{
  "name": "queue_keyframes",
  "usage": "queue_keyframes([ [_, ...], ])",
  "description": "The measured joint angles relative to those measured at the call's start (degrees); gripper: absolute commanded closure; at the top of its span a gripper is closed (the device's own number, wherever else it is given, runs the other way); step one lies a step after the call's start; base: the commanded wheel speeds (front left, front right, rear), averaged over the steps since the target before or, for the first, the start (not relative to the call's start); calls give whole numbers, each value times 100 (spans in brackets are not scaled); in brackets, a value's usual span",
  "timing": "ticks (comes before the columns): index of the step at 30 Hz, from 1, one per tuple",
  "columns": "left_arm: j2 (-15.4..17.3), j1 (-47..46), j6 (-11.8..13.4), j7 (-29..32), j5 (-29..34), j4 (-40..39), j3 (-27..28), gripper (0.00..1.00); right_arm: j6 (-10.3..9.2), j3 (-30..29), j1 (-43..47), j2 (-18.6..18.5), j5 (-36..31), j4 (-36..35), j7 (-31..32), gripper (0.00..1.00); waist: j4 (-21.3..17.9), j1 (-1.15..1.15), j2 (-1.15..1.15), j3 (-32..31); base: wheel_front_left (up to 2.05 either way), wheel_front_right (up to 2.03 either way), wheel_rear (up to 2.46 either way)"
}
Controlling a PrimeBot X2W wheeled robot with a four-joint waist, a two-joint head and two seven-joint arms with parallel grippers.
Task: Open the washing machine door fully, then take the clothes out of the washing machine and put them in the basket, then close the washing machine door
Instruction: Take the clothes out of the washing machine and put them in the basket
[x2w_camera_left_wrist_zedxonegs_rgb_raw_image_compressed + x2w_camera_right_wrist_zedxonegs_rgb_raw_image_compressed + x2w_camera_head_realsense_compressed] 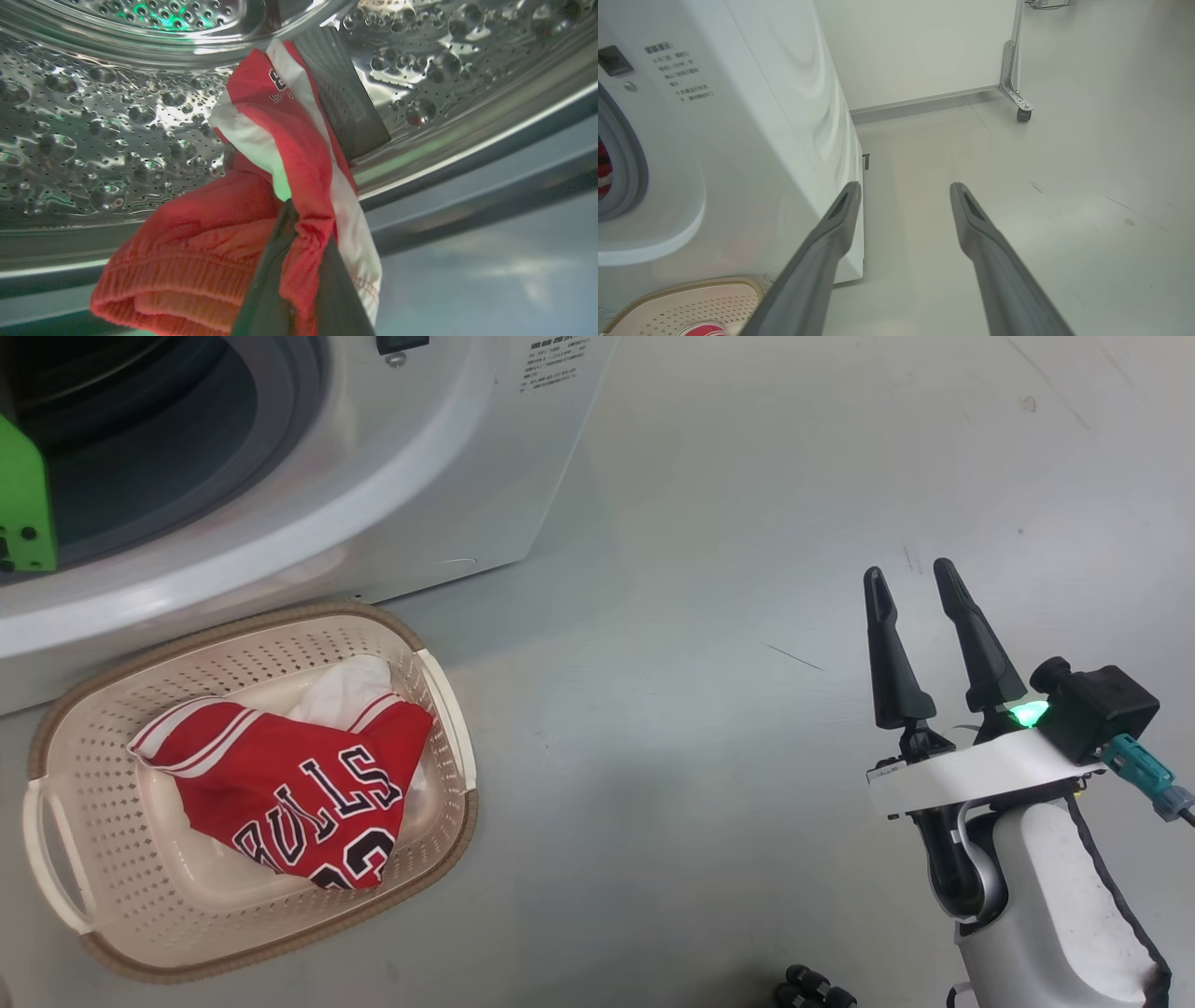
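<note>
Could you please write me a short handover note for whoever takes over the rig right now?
Left gripper: shut on the red shorts, inside the drum of the washing machine.
Right gripper: open, holding nothing, above the floor to the right of the machine.
Done: the machine's mouth is open; the jersey lies in the basket, which stands on the floor in front of the machine.
Left: lift the shorts out, drop them into the basket, then shut the machine.
</note>
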Motion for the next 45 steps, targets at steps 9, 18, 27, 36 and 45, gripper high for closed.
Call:
queue_keyframes([
  [9,-442,-17,99,-743,-349,-77,280,100,1,-157,1,1,-12,0,-1,0,149,0,0,-167,0,0,0],
  [18,-767,235,193,-1803,-468,-380,410,100,1,-288,24,-16,-82,2,-1,0,420,0,0,-392,0,0,0],
  [27,-1141,986,219,-2902,-635,-702,491,100,1,-398,202,-124,-226,7,-1,0,735,0,0,-707,0,0,0],
  [36,-1561,1809,216,-3891,-812,-1150,476,100,1,-490,463,-222,-283,11,-1,0,1081,0,0,-1040,0,0,0],
  [45,-1703,2545,187,-4049,-808,-1639,307,100,1,-508,659,-265,-346,11,-1,0,1382,-1,0,-1347,0,0,0],
])
